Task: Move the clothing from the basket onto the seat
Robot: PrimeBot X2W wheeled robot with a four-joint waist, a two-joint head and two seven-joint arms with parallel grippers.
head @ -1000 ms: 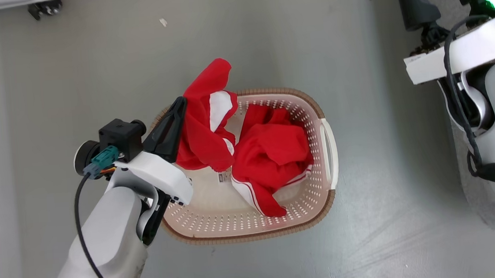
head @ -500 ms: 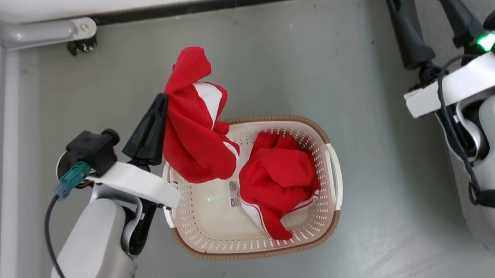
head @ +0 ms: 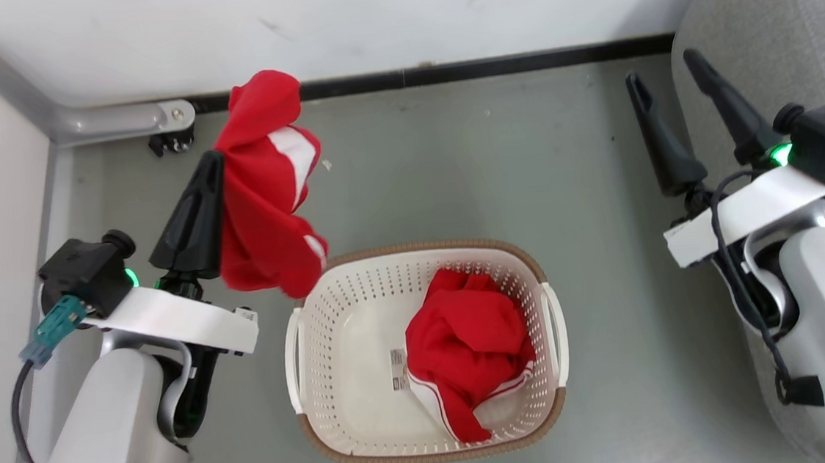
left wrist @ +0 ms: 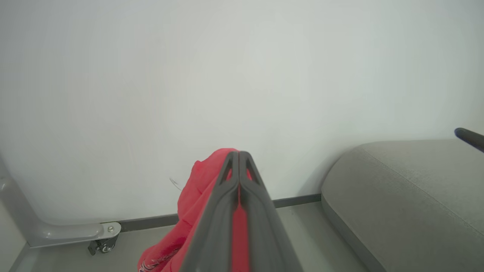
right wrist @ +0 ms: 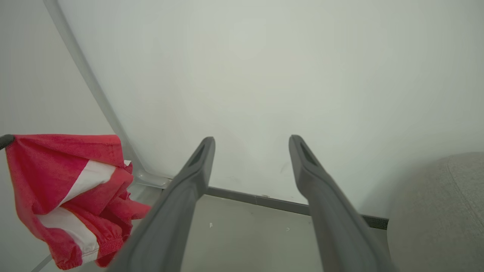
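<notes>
My left gripper is shut on a red garment with white panels, which hangs in the air up and left of the basket; it also shows as the red garment in the right wrist view and behind the closed fingers. A second red garment with white stripe trim lies bunched in the basket's right half. My right gripper stands open and empty at the right, beside the grey sofa.
A white wall with a dark skirting strip closes the far side. A grey pipe with a bracket and a castor sits at the far left corner. Grey floor lies between basket and sofa.
The head camera has tilted up, bringing wall and sofa into view. My left gripper has lifted the red garment clear of the basket and off to its left. The right gripper stays open.
</notes>
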